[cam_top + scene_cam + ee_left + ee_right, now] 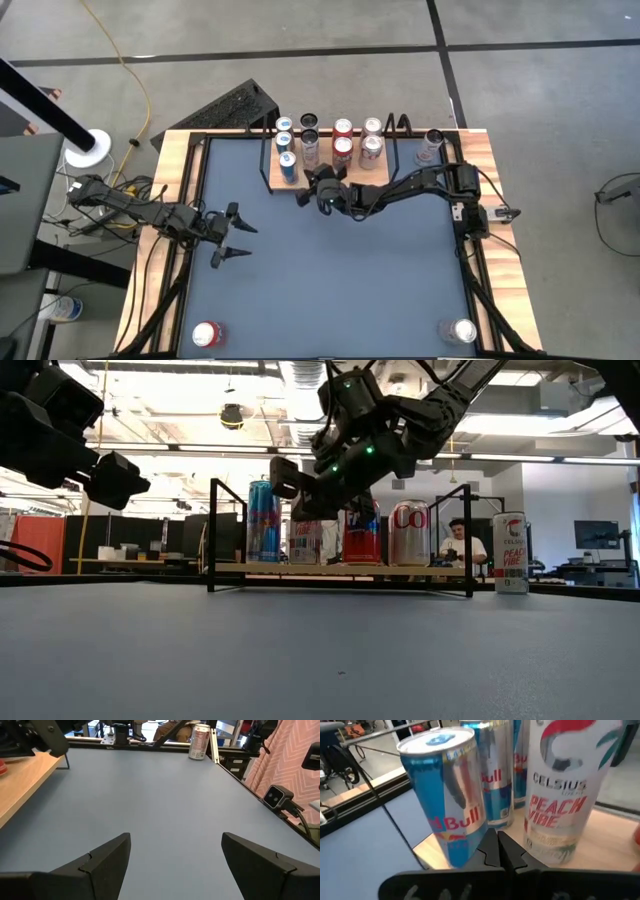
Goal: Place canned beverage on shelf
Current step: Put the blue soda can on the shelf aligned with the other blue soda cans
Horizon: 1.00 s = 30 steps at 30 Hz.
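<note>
The light-wood shelf (385,178) with black wire side frames stands at the table's far edge and holds several upright cans. My right gripper (318,183) is shut and empty at the shelf's near edge. Its closed fingertips (497,847) point at the gap between a blue Red Bull can (445,795) and a white Celsius can (565,790), both upright on the board. I cannot tell whether the tips touch either can. In the low view my right gripper (330,485) hangs in front of the shelf (340,569). My left gripper (232,236) is open and empty above the table's left part.
Another Celsius can (430,146) stands on the table just right of the shelf. A red can (205,333) stands at the near left corner and a silver can (460,330) at the near right corner. A person (458,540) sits in the room behind.
</note>
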### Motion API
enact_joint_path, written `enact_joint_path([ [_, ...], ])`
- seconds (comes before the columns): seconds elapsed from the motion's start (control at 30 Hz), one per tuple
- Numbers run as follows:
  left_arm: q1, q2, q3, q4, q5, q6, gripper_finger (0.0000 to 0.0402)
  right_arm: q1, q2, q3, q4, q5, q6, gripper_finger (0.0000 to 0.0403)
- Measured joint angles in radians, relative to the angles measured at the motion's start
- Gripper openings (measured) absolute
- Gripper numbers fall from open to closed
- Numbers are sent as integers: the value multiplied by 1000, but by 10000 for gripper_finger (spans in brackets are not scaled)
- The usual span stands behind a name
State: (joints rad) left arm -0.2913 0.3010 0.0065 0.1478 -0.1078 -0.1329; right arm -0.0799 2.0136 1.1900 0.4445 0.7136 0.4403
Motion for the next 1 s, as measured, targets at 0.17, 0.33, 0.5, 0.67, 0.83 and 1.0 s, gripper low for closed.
enact_joint_path([
  [0.17,0,0,0,0,0,-8,302,7,0,0,1,-5,5,0],
  [0.33,0,0,0,10,-2,-9,302,15,0,0,5,-10,5,0],
  [0.5,0,0,0,15,-3,-11,302,15,0,0,28,-11,5,0],
  [0.67,0,0,0,28,-3,-7,302,14,2,0,67,-35,0,0],
  [0.83,0,0,0,29,-4,-3,302,20,3,0,85,-43,-1,0],
  [1.0,0,0,0,30,-4,-3,302,13,3,0,120,-68,-7,0],
])
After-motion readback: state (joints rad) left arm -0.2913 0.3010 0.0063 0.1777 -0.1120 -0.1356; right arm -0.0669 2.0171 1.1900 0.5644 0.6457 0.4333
